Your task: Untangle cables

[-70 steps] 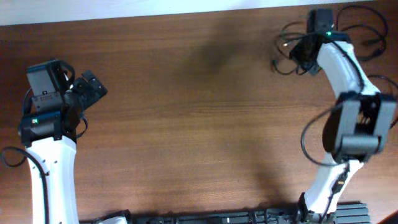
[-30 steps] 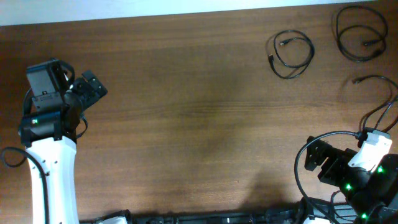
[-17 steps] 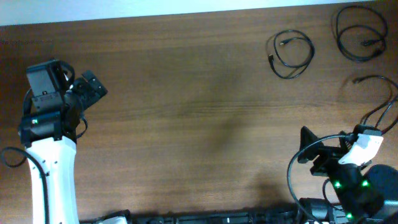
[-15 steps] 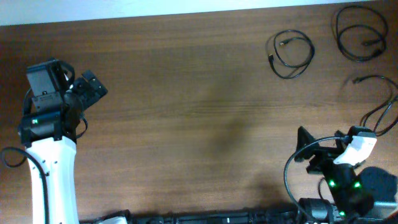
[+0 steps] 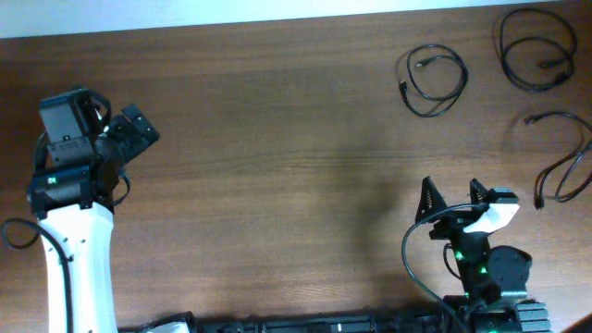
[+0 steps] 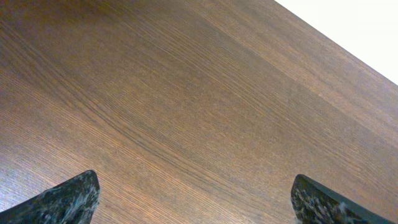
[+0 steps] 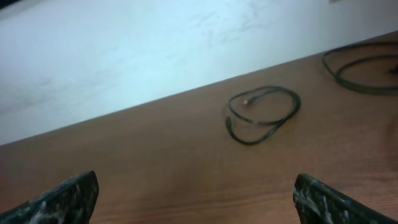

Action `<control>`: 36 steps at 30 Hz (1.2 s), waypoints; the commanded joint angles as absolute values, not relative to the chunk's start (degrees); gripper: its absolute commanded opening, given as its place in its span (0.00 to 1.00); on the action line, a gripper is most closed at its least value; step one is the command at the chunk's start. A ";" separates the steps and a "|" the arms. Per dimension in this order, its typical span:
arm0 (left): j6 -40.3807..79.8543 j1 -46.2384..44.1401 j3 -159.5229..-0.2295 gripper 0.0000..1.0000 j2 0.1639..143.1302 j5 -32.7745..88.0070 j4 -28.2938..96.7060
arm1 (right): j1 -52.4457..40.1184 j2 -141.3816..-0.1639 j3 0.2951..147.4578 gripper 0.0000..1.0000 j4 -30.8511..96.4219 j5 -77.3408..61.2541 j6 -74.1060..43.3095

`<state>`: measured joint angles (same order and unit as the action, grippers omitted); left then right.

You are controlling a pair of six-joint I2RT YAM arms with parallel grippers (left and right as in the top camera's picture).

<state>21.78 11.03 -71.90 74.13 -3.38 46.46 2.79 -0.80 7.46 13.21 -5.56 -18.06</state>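
With the three thin black looped cables (image 5: 433,81) lying apart on the brown wooden table (image 5: 277,185), I'd park my wide-open, empty right gripper (image 5: 451,191) clear of them.

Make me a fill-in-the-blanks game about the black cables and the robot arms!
1. The brown wooden table holds ____ separate thin black cables.
2. The jaws of the right arm stand ____.
3. All the cables lie nearer the ____ arm.
4. The jaws of the left arm, also wide apart, hold ____.
Missing words: three; open; right; nothing.
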 commanded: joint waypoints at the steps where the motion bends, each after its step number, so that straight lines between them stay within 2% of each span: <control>1: 20.71 11.14 -72.27 0.99 73.43 -3.40 46.39 | 1.02 -0.21 4.01 0.98 10.76 -2.31 -18.50; 10: 20.71 11.14 -72.27 0.99 73.43 -3.40 46.39 | 0.99 -0.19 0.32 0.98 4.05 -2.31 -18.48; 32: 20.71 11.14 -72.27 0.99 73.47 -3.40 46.39 | 1.02 -0.21 0.32 0.99 4.23 -2.31 -18.48; 36: 20.71 7.35 -72.27 0.99 65.17 -3.40 46.39 | 1.02 -0.21 0.32 0.99 4.23 -2.31 -18.48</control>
